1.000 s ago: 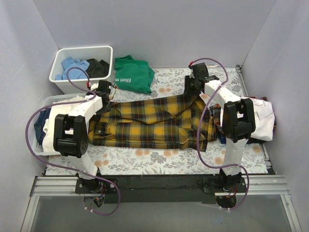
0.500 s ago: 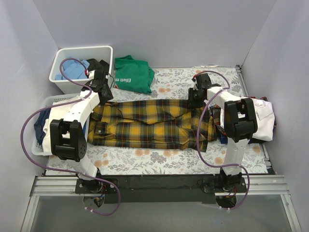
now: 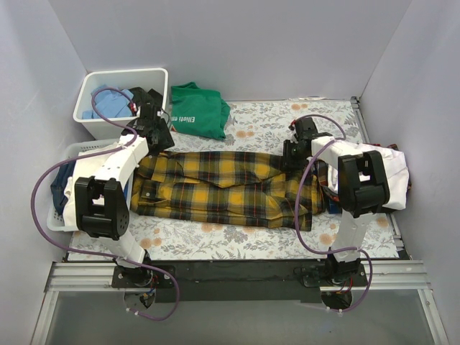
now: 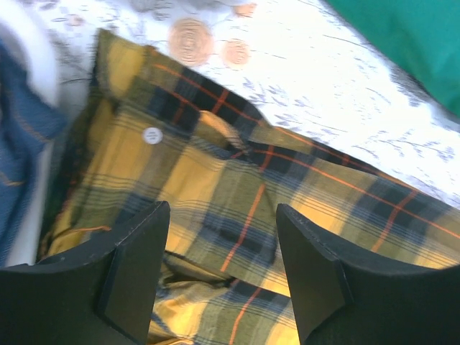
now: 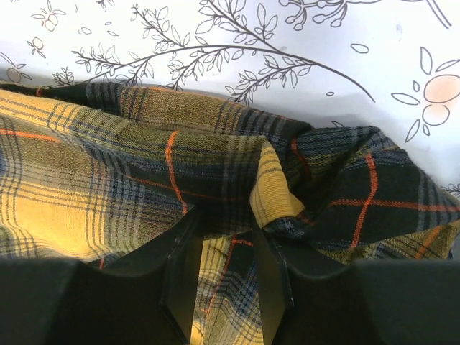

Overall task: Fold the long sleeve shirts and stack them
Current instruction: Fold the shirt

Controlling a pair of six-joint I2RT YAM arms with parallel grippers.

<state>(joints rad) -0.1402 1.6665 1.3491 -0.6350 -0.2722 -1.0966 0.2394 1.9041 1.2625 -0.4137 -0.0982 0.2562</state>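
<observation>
Left gripper [image 4: 219, 241] released, jaws apart above yellow-and-black plaid flannel shirt [image 3: 215, 183]; right gripper [image 5: 226, 266] still pinching its edge; fold laid.

The left hand [image 4: 221, 215] is standing with its two black fingers [image 4: 136, 266] apart, and nothing is sitting between them. The plaid shirt [image 4: 215, 169] is lying beneath the hand, showing yellow and black checks crossed by thin orange lines. A white button [image 4: 152, 134] is showing on the shirt's upper left part, near a folded edge. The fabric is bunching into folds close to the fingers. Beyond the shirt, the desk [image 4: 309, 79] is showing a white floral cover with round orange blooms. A green garment [image 4: 410, 43] is occupying the upper right corner. A blue cloth [image 4: 21, 129] is lying at the left edge, just beside the shirt.
</observation>
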